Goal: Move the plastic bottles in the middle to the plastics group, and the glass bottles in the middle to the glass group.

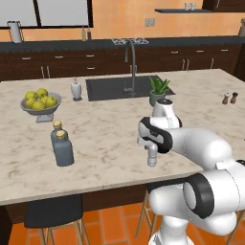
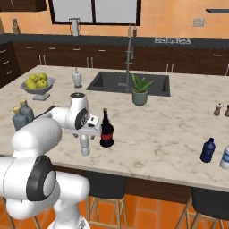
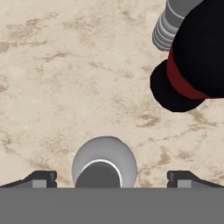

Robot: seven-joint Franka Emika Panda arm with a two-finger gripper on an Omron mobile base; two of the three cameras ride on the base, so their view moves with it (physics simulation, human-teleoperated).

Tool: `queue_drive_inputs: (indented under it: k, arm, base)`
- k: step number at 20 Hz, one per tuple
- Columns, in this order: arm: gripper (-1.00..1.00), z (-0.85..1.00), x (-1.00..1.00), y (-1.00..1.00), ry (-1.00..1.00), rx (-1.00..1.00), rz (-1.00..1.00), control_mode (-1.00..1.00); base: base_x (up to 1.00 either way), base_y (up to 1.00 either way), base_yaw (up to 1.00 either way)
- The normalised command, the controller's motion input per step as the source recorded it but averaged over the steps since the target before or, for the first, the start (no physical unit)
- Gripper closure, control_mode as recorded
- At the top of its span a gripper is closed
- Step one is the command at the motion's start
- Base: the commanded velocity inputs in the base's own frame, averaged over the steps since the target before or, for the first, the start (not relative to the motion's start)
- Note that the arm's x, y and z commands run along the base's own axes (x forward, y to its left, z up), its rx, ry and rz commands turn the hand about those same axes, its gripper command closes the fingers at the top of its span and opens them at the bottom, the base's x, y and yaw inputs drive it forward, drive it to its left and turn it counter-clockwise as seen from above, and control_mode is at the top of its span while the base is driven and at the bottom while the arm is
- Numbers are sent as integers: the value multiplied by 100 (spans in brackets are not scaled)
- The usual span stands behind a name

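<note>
Sorting not begun: all middle bottles remain unmoved.
Near the counter's front edge, spread jaws of the gripper (image 3: 112,177) are poised over a plastic bottle (image 2: 85,144); the dark glass bottle (image 2: 106,129) stands just beside; the glass group (image 1: 61,143) waits at the left edge.

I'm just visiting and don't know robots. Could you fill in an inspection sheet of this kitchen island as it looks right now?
Surface: marble island counter, sink set in it.
Job's things: pale plastic bottle upright under the gripper; dark glass bottle beside it; two cork-topped grey-blue bottles on the left.
Clutter: lemon bowl, soap dispenser, potted plant, shakers, blue bottle at the right end.
Grippers: gripper above the pale bottle's cap, jaws open, either side of it.
Cables: nothing seen.
Surroundings: dark cabinets, orange wall, stools below.
</note>
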Motion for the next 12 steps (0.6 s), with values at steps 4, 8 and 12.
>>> queue_drive_inputs:
  k: [4, 8, 12]
  arm:
    - [-100, 0, -2, 0, 0, 0, 0, -100]
    - [-100, 0, -1, 0, -3, 0, 0, -100]
    - [-100, -2, -2, 0, -9, 0, 0, -100]
  base:
    - [0, 0, 0]
    - [0, 0, 0]
    - [0, 0, 0]
